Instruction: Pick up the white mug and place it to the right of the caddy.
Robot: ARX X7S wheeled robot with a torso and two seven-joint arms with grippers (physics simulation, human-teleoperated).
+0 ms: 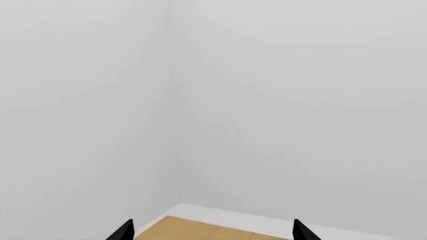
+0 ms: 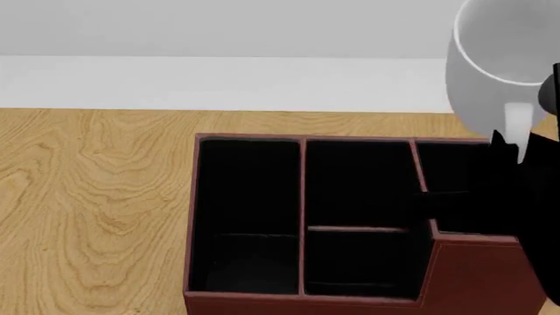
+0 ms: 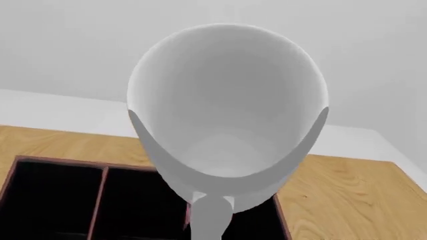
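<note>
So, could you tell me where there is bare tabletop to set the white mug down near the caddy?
The right wrist view shows bare wood right of the caddy, out to the table edge. The head view shows a wide bare stretch on the caddy's left and a narrow strip behind it. The white mug, held aloft, is over the caddy's far right corner.

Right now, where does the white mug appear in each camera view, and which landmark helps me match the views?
Head view: the white mug is at the upper right corner, lifted above the caddy's right end.
Right wrist view: the mug fills the centre, its opening facing the camera.
Left wrist view: it is not in it.
Shared landmark: the caddy, under the mug in both views.
</note>
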